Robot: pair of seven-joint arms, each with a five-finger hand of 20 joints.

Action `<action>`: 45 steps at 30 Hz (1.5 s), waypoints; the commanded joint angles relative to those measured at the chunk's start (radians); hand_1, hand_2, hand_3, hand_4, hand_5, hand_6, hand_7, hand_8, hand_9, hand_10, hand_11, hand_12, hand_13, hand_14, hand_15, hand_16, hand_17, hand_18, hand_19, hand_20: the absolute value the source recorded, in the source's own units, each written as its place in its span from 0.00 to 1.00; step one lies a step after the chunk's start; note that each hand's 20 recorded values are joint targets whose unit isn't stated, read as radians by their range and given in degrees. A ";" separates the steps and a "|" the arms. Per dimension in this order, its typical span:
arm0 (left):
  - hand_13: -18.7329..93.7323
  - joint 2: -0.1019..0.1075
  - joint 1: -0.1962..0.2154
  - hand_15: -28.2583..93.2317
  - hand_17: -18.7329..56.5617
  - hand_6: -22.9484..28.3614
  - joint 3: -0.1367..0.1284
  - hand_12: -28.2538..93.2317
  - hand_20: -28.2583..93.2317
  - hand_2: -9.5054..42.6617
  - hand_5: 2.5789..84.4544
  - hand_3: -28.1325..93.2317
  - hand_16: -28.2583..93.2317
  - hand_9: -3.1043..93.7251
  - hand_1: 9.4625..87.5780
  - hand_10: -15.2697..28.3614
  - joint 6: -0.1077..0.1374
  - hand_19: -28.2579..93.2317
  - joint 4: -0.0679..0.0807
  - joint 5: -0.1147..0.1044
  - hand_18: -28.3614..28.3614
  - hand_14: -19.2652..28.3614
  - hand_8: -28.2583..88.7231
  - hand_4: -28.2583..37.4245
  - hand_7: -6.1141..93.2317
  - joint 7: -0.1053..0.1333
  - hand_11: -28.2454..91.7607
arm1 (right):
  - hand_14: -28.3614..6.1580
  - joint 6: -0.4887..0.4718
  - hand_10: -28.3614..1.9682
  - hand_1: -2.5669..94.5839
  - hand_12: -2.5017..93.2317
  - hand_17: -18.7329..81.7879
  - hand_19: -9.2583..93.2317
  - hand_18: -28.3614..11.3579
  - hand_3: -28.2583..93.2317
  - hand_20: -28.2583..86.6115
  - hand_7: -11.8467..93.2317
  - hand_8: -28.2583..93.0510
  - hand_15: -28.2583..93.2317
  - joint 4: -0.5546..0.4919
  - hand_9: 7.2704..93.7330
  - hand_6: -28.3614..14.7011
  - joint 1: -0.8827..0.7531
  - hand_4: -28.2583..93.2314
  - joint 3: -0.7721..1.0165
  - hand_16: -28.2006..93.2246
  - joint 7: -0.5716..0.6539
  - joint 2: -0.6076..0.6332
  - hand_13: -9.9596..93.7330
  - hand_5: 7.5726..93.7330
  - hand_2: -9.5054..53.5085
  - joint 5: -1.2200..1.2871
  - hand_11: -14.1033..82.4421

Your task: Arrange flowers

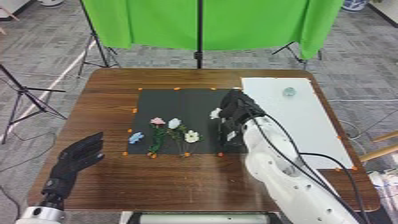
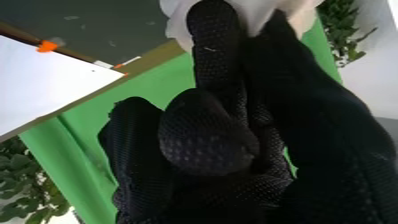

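So the right hand (image 1: 238, 107) is over the right side of the dark mat (image 1: 197, 102), with its fingers partly bent and not spread wide — looks like two of them have a white bloom (image 2: 180, 14) pinched at the tips, petals poking out around them in the wrist view. The other fingers on that hand are curled in more. Left hand (image 1: 76, 154) is over the near left part of the bench (image 1: 114, 102), fingers pretty much straight and relaxed, nothing in them. As for the rest of the flowers, they're on the left half of the mat: a pink flower (image 1: 157, 121), a white rosebud (image 1: 174, 123) just beside it, a pale open flower (image 1: 192, 136) nearer the robot with a yellowish middle, and a blue flower (image 1: 136, 137) out by the mat's left edge. Green stems (image 1: 156, 142) run from the group toward the near edge. The small glass vase (image 1: 290, 92) is on the far part of the white sheet (image 1: 304, 125), right of the mat — well apart from the flowers. Bits of orange tape (image 1: 135, 110) dot the mat's edges, and a green curtain (image 1: 151, 25) hangs behind the bench.
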 commanded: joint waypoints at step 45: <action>0.44 -0.016 0.021 0.31 0.33 0.51 0.009 0.35 0.38 0.00 0.44 0.77 0.27 0.41 0.33 0.61 -0.029 0.26 -0.001 -0.005 0.72 0.73 0.19 0.28 0.17 -0.020 0.37 | 0.57 0.054 0.33 0.26 0.26 0.74 1.00 0.24 0.73 0.75 0.21 0.17 0.70 0.091 0.71 0.60 0.143 0.14 0.118 0.53 0.065 0.112 0.88 0.58 0.06 -0.098 0.30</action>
